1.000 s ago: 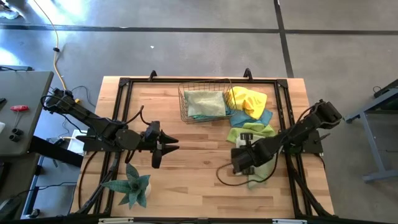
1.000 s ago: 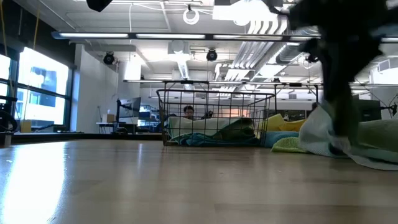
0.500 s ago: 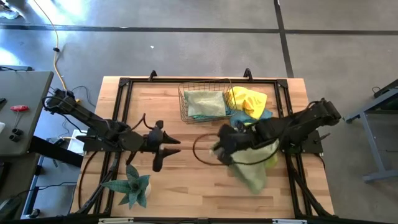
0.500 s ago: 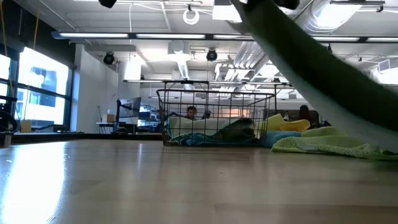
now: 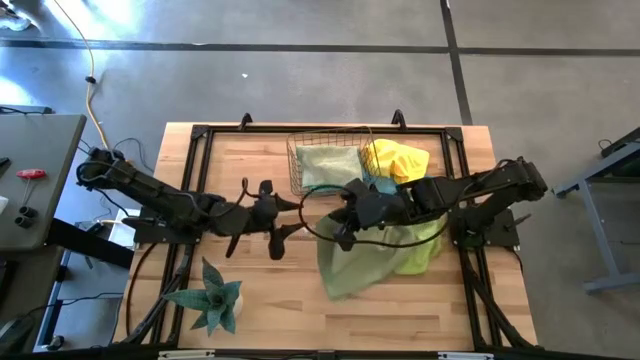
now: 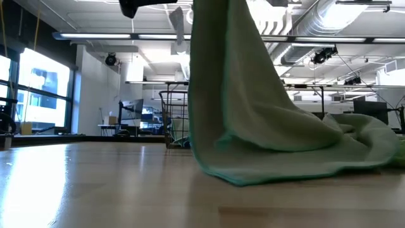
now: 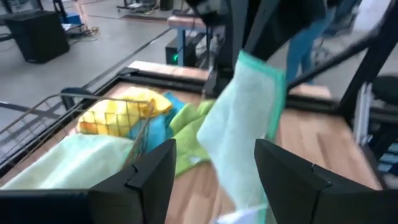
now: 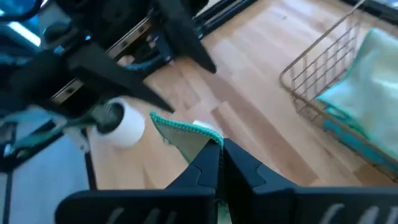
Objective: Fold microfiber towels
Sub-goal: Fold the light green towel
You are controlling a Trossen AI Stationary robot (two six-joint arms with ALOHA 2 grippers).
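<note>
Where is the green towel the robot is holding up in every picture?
High view: the pale green towel hangs centre-right, under the right gripper.
Low view: it fills the middle.
Left wrist view: centre.
Right wrist view: only a corner shows.
Shared landmark: the wire basket.

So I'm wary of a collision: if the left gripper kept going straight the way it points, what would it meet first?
Probably the hanging pale green towel that the right gripper holds up; the left gripper has open jaws aimed at it, though depth is uncertain.
</note>
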